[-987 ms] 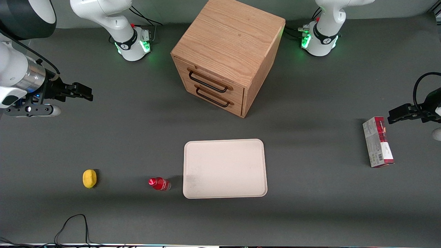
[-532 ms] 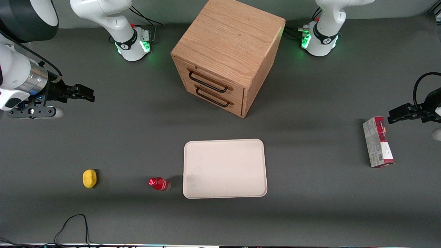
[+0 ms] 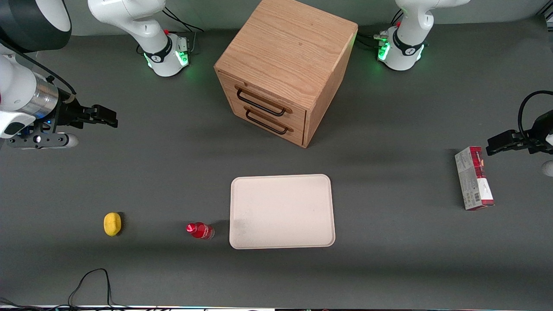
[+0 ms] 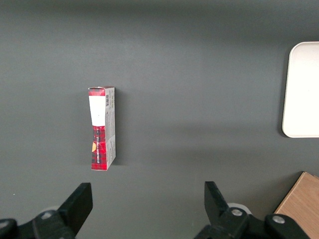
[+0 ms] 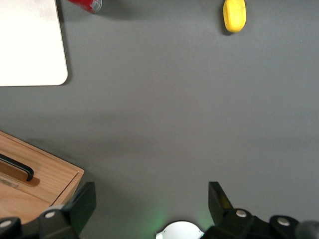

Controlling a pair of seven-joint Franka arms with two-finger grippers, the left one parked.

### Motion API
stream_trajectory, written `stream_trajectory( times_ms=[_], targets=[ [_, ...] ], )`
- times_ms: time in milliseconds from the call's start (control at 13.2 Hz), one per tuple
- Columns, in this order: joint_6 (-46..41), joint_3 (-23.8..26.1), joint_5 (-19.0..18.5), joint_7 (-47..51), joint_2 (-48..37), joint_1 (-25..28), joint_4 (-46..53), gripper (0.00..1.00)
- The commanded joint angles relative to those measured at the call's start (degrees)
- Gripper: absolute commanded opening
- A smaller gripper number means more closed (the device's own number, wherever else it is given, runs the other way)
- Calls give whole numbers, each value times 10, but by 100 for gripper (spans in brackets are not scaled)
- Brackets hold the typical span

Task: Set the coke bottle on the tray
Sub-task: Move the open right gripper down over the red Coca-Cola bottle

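The right arm's black two-finger gripper (image 3: 106,116) is hovering high at the working arm's end of the table, fingers (image 5: 82,204) spread wide apart with nothing between them, well away from everything. The small clear coke bottle with red cap and red label (image 3: 200,230) is standing upright on the grey table, just beside the large cream-white rectangular tray (image 3: 282,211), not touching it; its long axis is vertical, cap pointing up. In the right wrist view the bottle (image 5: 85,4) is cut off by the frame edge.
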Motion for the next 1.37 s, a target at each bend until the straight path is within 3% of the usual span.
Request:
stream_trajectory(
  times_ms=[0,228,456,759,1291],
  targets=[
    [-18,4,29,-5,57,-5,71,100],
    [-28,11,48,77,204,9,239,100],
    [-42,50,47,173,356,12,420,100],
    [16,54,20,205,402,39,433,100],
    [137,54,18,208,481,41,432,100]
  ],
)
